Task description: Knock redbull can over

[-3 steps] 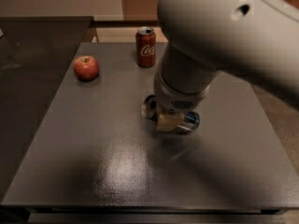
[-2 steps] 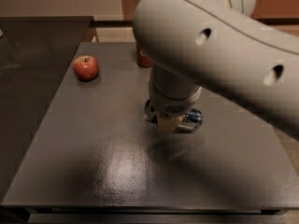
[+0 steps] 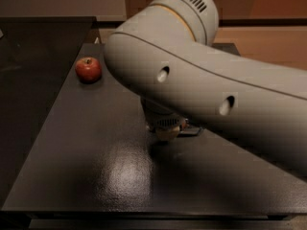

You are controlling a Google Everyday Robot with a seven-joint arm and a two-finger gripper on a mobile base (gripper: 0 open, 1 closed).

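Observation:
My gripper [image 3: 168, 131] hangs low over the middle of the dark table [image 3: 96, 176], under my large grey arm [image 3: 201, 85], which fills much of the view. A small silver-grey sliver [image 3: 191, 131] shows just right of the gripper at table level. It may be part of the redbull can, but the arm hides the rest, so I cannot tell whether the can stands or lies.
A red apple [image 3: 88, 69] sits at the far left of the table. A darker surface [image 3: 29, 80] adjoins the table on the left. The table's front edge runs along the bottom of the view.
My arm has swung further across the view and now hides the red cola can at the back and nearly all of the blue and silver can by the gripper. The apple has not moved.

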